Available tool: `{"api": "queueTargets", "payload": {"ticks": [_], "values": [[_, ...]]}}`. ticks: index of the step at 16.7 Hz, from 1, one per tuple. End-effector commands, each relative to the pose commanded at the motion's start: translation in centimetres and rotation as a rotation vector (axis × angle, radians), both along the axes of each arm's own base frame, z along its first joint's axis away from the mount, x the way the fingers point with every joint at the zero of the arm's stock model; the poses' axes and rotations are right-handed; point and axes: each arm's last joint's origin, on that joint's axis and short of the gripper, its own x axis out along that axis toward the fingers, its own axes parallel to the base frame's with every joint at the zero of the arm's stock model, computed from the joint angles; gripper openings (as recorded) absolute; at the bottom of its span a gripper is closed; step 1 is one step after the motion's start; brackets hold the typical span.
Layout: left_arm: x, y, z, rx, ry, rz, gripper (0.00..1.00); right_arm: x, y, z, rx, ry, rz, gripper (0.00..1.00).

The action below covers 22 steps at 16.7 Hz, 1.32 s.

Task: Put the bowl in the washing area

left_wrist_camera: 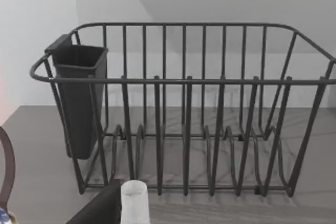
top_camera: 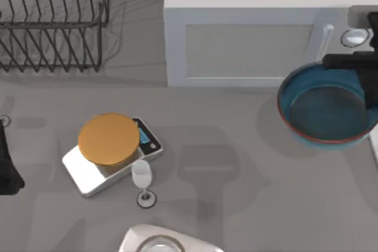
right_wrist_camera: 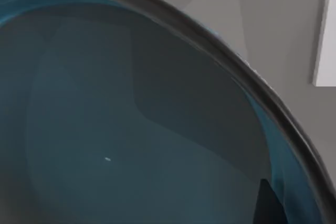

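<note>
The bowl (top_camera: 326, 105), deep blue with a thin reddish-brown rim, hangs a little above the table at the right, and its shadow falls to its left. My right gripper (top_camera: 353, 63) is shut on the bowl's far rim. In the right wrist view the bowl's inside (right_wrist_camera: 131, 119) is seen from very close, with one dark fingertip (right_wrist_camera: 268, 203) against its wall. My left gripper (top_camera: 7, 163) is parked at the table's left edge.
A black wire dish rack (top_camera: 53, 22) (left_wrist_camera: 184, 108) with a dark cutlery cup (left_wrist_camera: 79, 98) stands at the back left. A white cabinet-like box (top_camera: 260, 28) sits behind the bowl. On the left are a scale with an orange disc (top_camera: 109, 140) and a clear stemmed glass (top_camera: 142, 176). A white object (top_camera: 156, 241) lies at the front edge.
</note>
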Motion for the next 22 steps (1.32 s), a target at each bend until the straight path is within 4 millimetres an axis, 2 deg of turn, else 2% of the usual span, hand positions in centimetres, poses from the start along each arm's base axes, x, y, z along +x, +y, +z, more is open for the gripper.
{"api": "queueTargets", "payload": {"ticks": [2,7,10,12,16,19,22], "values": [[0.0,0.0,0.0,0.000,0.000,0.000,1.00,-0.1,-0.1,0.8,-0.006,-0.005,0.001,0.00],[0.0,0.0,0.0,0.000,0.000,0.000,1.00,-0.1,-0.2,0.8,-0.005,-0.004,-0.003,0.00],[0.0,0.0,0.0,0.000,0.000,0.000,1.00,0.3,-2.1,-0.5,-0.001,-0.012,-0.045,0.00],[0.0,0.0,0.0,0.000,0.000,0.000,1.00,0.7,-5.0,-2.2,0.010,-0.032,-0.112,0.00],[0.0,0.0,0.0,0.000,0.000,0.000,1.00,0.8,-12.6,-6.0,0.051,-0.173,-0.298,0.00],[0.0,0.0,0.0,0.000,0.000,0.000,1.00,-0.1,-18.3,-8.5,0.067,-0.375,-0.421,0.00],[0.0,0.0,0.0,0.000,0.000,0.000,1.00,-1.5,-22.8,-10.1,0.049,-0.631,-0.481,0.00]]}}
